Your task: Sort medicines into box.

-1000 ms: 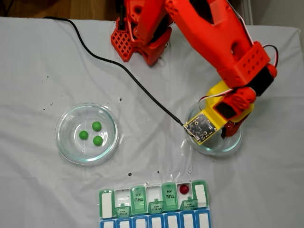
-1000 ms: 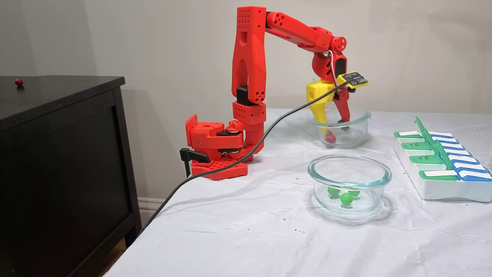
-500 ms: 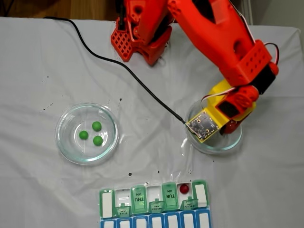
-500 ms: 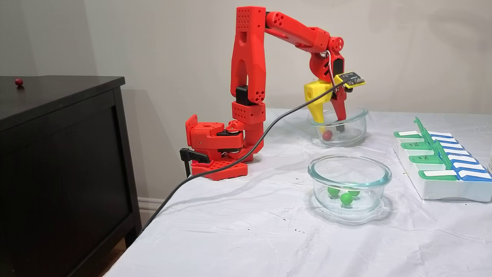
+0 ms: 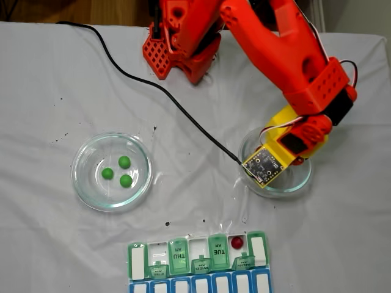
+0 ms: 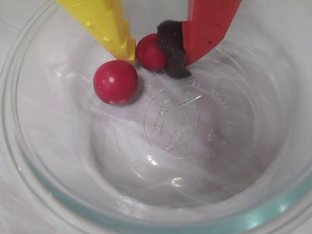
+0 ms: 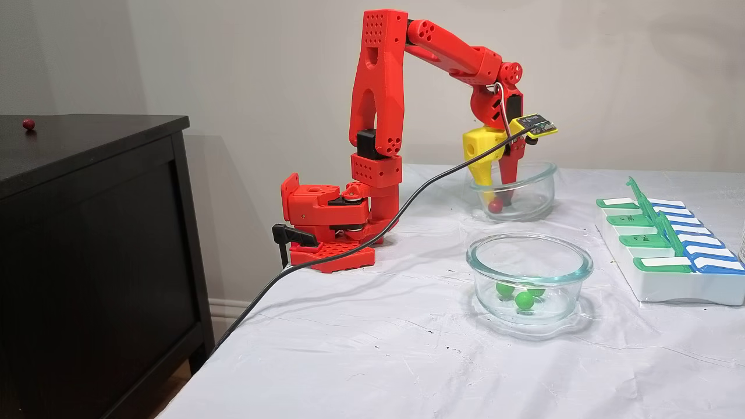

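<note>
In the wrist view my gripper [image 6: 152, 52] reaches into a clear glass dish [image 6: 34, 161]. Its yellow finger and its red finger's black pad [image 6: 175, 53] are shut on a dark red ball [image 6: 147, 52]. A second red ball [image 6: 115, 82] lies on the dish floor, touching the yellow fingertip. In a fixed view from the side my gripper [image 7: 500, 201] stands low in the far dish [image 7: 544, 174]. The box [image 5: 198, 256] lies at the table's front edge with one red ball [image 5: 237, 242] in an open compartment. Three green balls [image 5: 119, 171] rest in the other dish [image 5: 82, 183].
A black cable [image 5: 153, 88] runs across the white cloth from the back left to the wrist camera board [image 5: 263, 166]. The arm's red base [image 7: 326, 227] is at the table's rear. A black cabinet [image 7: 87, 233] beside the table carries a stray red ball [image 7: 28, 123].
The fingers stood apart in the far dish a second ago. They have come together on a red ball, and the wrist has swung slightly over the dish.
</note>
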Controlling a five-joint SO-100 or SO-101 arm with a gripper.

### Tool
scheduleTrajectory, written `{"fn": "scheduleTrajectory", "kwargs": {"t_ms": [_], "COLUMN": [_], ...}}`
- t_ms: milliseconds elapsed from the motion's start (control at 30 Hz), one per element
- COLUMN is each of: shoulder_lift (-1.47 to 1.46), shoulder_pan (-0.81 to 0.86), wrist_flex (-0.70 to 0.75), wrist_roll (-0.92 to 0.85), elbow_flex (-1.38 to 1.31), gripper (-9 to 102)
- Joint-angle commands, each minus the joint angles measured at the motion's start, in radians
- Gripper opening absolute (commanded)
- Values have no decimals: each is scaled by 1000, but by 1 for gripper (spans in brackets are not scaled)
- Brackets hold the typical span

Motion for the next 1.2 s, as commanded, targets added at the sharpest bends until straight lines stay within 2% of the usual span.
{"fn": "scheduleTrajectory", "kwargs": {"t_ms": [0,300,400,500,667,767,933,1033,1167], "shoulder_lift": [67,279,314,278,279,227,195,187,120], "shoulder_pan": [-26,149,204,265,388,474,620,716,759], "wrist_flex": [25,31,-20,41,40,106,43,-48,-112], "wrist_roll": [-2,-103,-155,-206,-245,-296,-388,-463,-511], "elbow_flex": [-18,-137,-146,-219,-304,-419,-477,-462,-465], "gripper": [0,0,0,0,0,0,0,0,0]}}
